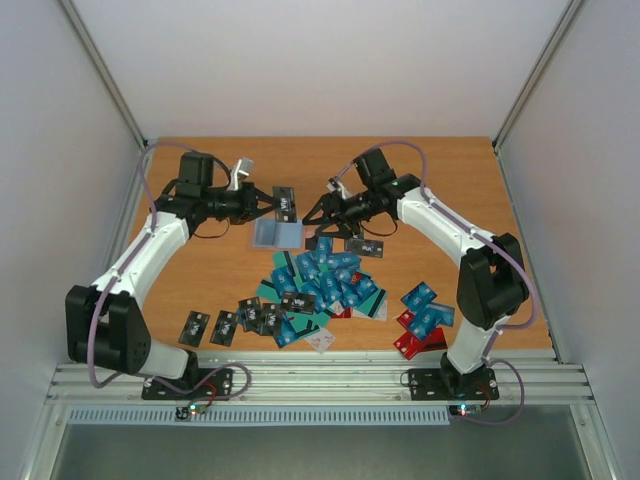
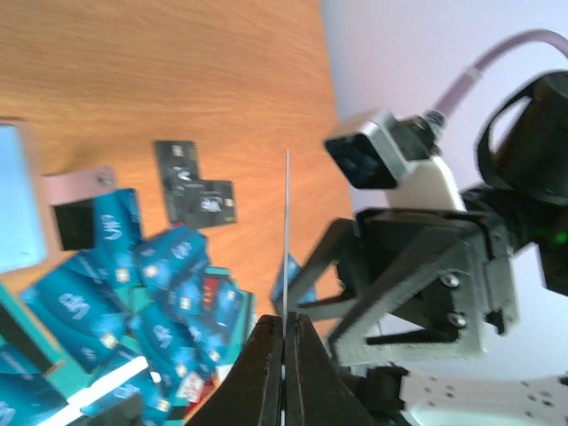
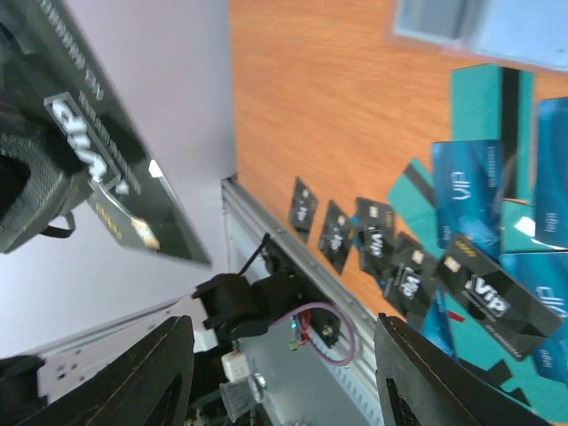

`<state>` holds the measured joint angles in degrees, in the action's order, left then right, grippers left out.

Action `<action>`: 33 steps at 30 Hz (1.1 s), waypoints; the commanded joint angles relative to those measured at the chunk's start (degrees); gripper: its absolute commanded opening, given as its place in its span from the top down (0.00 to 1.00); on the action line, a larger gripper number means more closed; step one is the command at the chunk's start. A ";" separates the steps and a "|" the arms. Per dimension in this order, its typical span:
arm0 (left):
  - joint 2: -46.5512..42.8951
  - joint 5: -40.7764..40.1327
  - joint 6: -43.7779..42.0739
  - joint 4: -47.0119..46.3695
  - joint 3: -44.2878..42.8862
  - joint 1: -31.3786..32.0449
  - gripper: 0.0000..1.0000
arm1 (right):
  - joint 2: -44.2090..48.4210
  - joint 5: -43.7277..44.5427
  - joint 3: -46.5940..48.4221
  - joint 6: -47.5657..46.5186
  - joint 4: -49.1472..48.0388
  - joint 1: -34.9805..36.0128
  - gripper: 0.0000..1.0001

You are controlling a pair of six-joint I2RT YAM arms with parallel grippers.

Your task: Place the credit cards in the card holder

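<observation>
Up top, the left claw [image 1: 272,205] is clamped on one black card [image 1: 286,204], held on edge in the air at the far middle of the desk [image 1: 200,270]. The right claw [image 1: 316,213] hovers just beside it, holding nothing. Below them lies the card holder [image 1: 266,237], flat, with its pink snap strap sticking out at its side. Count time: one holder and one card aloft. Roughly seven black cards lie flat and about three red cards [image 1: 412,343] sit near the right base. The blue-and-teal heap [image 1: 325,280] overlaps too much for an exact tally, but it's well over a dozen. Over to the left wrist: the card is a thin line rising from tightly pinched jaws, with the holder [image 2: 75,188] off to the left. Right wrist now: jaws spread wide, the black card [image 3: 115,177] facing the lens and the holder [image 3: 435,18] at the top edge. I'd call this the carry step. Next, the card's edge must meet the sleeve's mouth squarely, perhaps with the free claw steadying it.
</observation>
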<state>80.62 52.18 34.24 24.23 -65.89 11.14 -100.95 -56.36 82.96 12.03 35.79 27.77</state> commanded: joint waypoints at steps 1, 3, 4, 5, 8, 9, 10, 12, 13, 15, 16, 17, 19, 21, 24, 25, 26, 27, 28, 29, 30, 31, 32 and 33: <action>2.06 -4.13 -5.81 -1.33 1.23 -3.02 1.00 | -0.96 6.63 1.47 -0.30 2.70 0.24 0.44; 2.98 -4.20 -6.56 -1.91 1.79 -4.97 1.00 | -1.73 7.40 1.54 -0.55 3.05 0.27 0.44; 3.77 -3.85 -6.72 -2.16 1.83 -5.70 1.00 | -2.10 7.62 1.70 -0.79 3.43 0.27 0.44; 4.34 -3.38 -6.94 -2.31 1.82 -6.25 1.00 | -2.38 7.88 1.95 -0.93 3.71 0.24 0.45; 6.16 -3.31 -8.28 -2.76 1.79 -7.19 1.00 | -3.61 8.53 2.33 -1.00 3.91 0.27 0.45; 6.97 -3.30 -8.93 -2.93 1.67 -7.38 1.00 | -4.25 8.81 2.44 -0.81 3.93 0.27 0.45; 7.79 -3.29 -9.32 -3.30 1.67 -7.60 1.00 | -4.91 9.07 2.53 -0.64 3.87 0.27 0.46; 9.34 -2.64 -9.70 -4.61 1.68 -8.07 1.00 | -6.18 9.24 2.99 -0.16 3.36 0.27 0.46; 10.00 -2.36 -9.65 -5.50 1.60 -8.18 1.00 | -6.92 9.06 3.35 -0.01 3.11 0.27 0.47; 11.61 -2.10 -9.75 -6.25 1.29 -8.23 1.00 | -8.49 9.11 4.85 -0.35 3.55 0.25 0.47; 12.41 -2.04 -10.06 -6.23 0.88 -8.29 1.00 | -9.51 9.22 5.90 -0.78 4.18 0.22 0.47; 13.30 -2.03 -10.43 -6.21 0.52 -8.32 1.00 | -10.82 9.29 7.48 -1.23 4.83 0.22 0.47; 14.91 -1.75 -10.82 -6.20 -0.09 -8.57 1.00 | -13.07 9.53 9.97 -2.28 6.29 0.22 0.48; 16.39 -1.53 -11.12 -6.33 -0.72 -8.79 1.00 | -15.57 10.03 12.81 -3.34 7.84 0.25 0.49; 18.69 -0.86 -11.05 -6.65 -1.32 -8.79 1.00 | -19.80 10.38 17.73 -4.91 10.94 0.27 0.51; 19.23 -0.52 -10.93 -7.01 -1.30 -8.77 1.00 | -21.25 10.43 19.87 -5.51 12.17 0.22 0.51; 19.69 -0.60 -10.80 -7.23 -1.39 -8.79 1.00 | -22.91 10.52 22.00 -6.05 13.37 0.26 0.52; 20.22 -0.80 -10.91 -7.11 -1.46 -8.82 1.00 | -24.34 10.69 24.01 -6.57 14.65 0.27 0.52; 20.81 -0.90 -11.19 -6.98 -1.75 -8.83 1.00 | -25.93 10.88 26.05 -6.92 15.79 0.26 0.53; 21.41 -1.09 -11.48 -6.70 -2.17 -8.79 1.00 | -27.47 10.85 27.93 -7.32 16.85 0.27 0.53; 22.16 -1.13 -11.87 -6.40 -2.48 -8.83 1.00 | -28.79 10.69 29.80 -7.54 17.88 0.27 0.54; 22.81 -1.10 -12.43 -6.31 -2.84 -8.78 1.00 | -30.08 10.52 31.41 -7.89 18.71 0.27 0.54; 23.58 -1.18 -12.66 -6.34 -3.06 -8.77 1.00 | -31.64 10.36 33.21 -8.16 19.56 0.26 0.54; 24.26 -1.37 -13.04 -6.43 -3.23 -8.83 1.00 | -32.61 10.16 34.52 -8.49 20.29 0.26 0.55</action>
<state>102.50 50.24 24.03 20.10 -66.74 2.63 -129.62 -46.24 111.72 6.31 50.04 27.77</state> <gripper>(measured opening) 0.023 0.461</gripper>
